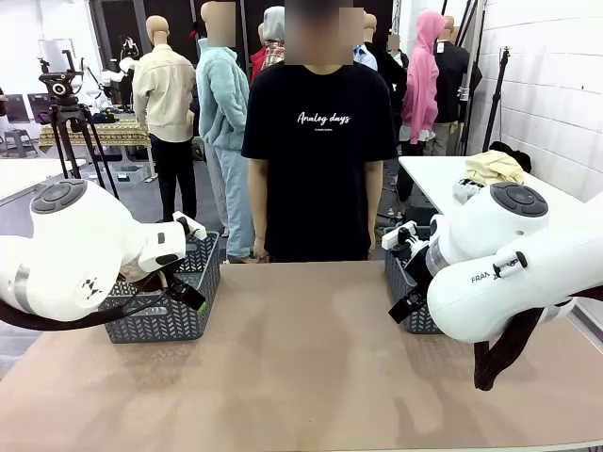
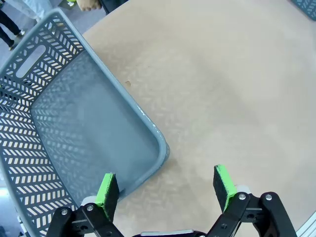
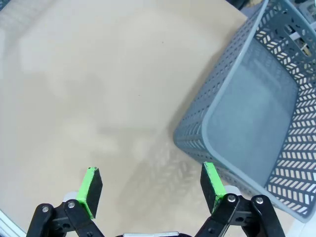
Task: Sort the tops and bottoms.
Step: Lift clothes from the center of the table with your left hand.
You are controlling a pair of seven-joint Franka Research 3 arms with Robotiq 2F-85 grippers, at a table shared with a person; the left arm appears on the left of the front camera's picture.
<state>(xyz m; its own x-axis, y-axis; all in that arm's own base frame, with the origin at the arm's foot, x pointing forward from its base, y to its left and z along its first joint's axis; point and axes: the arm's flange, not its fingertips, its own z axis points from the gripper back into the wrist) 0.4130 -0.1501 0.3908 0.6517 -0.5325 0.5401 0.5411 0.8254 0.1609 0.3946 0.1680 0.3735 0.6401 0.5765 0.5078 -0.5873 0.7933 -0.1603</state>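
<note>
The tops and bottoms are out of view. My left gripper is open with nothing between its green pads. It hangs over the corner rim of a grey basket, whose inside shows bare. My right gripper is also open and holds nothing, above the brown table beside a second grey basket that looks bare inside. In the front view the left basket stands at the table's left and the right basket at its right. Each is partly covered by an arm.
A person in a black T-shirt stands at the far edge of the table, hands down. A white side table with a heap of cloth stands at the back right. A tripod stands at the back left.
</note>
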